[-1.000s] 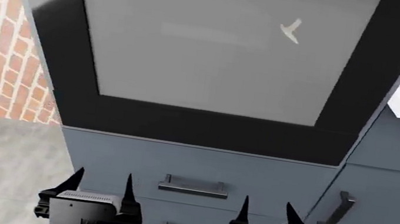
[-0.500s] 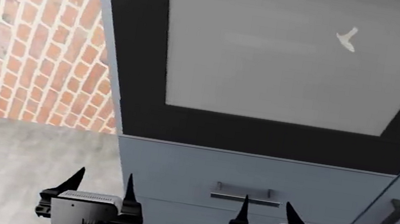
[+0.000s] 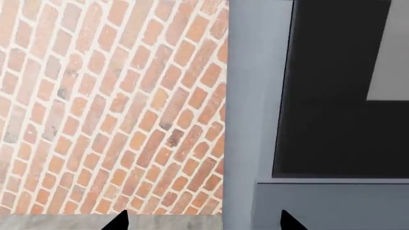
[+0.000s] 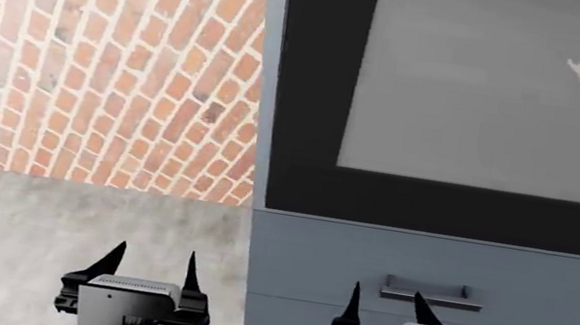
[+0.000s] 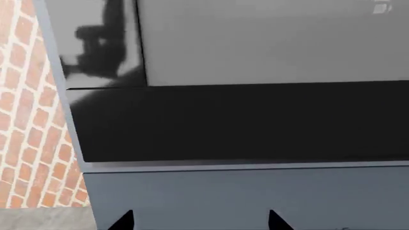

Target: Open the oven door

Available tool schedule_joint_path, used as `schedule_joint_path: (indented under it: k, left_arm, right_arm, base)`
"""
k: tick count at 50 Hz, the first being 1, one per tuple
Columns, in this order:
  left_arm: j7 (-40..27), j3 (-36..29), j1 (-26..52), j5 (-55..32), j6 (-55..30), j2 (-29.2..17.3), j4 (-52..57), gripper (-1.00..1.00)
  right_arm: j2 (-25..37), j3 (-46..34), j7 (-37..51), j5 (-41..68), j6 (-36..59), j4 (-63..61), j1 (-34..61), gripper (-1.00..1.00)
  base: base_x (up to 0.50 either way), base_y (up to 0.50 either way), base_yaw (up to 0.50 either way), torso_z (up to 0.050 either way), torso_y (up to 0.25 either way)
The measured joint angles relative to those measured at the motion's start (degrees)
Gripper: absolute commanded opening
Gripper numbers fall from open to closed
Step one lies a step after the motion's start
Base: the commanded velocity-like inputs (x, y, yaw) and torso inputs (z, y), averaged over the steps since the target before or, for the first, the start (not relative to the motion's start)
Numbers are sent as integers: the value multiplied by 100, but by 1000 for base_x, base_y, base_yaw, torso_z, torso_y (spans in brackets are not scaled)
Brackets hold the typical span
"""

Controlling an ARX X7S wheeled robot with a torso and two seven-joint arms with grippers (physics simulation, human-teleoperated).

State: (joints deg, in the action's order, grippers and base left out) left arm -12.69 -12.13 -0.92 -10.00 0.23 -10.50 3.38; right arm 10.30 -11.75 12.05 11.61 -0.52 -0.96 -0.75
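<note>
Red brick wall (image 4: 99,56) at left, grey speckled floor (image 4: 29,218) below. Glossy black-framed oven door with grey glass window (image 4: 483,105) up right, shut, set in tall blue-grey cabinet (image 4: 368,260). Left gripper (image 4: 148,266) and right gripper (image 4: 384,303) both spread wide, holding nothing, low, only the right one before drawer with dark bar handle (image 4: 426,291). Looks like approach step; no door handle visible, probably need to raise arm and find top edge.

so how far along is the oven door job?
Nothing done yet: the oven door sits shut, flush in the blue-grey cabinet. In hand: only the approach. The left hand faces the brick wall, the right hand faces the drawer front below the door; both open, empty, touching nothing. Left: line up, reach a grip point (none shows here), pull it open.
</note>
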Motion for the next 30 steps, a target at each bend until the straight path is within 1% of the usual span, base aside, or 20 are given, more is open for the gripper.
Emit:
schedule_joint_path:
  k: [30]
  left_arm:
    - [-77,-111,38,-37,15,-75,-33,100]
  right_arm:
    - [71,-80,71,84,-24,34,26,100]
  base:
    - [-1,500,0,0,0]
